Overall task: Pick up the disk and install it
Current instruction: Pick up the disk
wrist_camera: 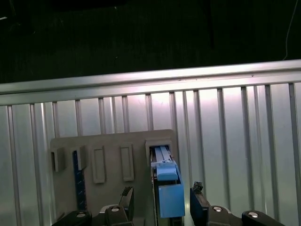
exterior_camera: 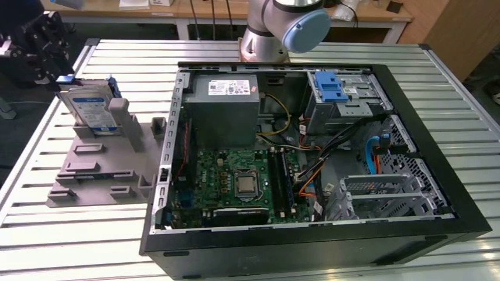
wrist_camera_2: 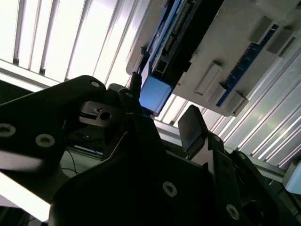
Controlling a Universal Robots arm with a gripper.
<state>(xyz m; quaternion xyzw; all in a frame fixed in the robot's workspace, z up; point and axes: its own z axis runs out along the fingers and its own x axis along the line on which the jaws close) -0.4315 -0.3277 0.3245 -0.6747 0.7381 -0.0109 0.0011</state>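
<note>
The slatted aluminium table (exterior_camera: pixel 78 246) carries a grey holder (exterior_camera: pixel 102 170) beside the open computer case (exterior_camera: pixel 273 257). The disk (exterior_camera: pixel 90 108) stands on edge in that holder, offering its blue frame. My gripper (wrist_camera: pixel 162 190) is near, fingers spread to either side of the disk, holding nothing.

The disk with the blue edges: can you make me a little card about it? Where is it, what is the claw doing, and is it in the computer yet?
disk: standing on edge in a slot of the grey holder
grey holder: on the slatted table, at the exterior view's left of the computer case
claw: open, one finger on each side of the disk in the first wrist view, with gaps between, not gripping it
computer case: open, insides showing
installed: not yet
</note>
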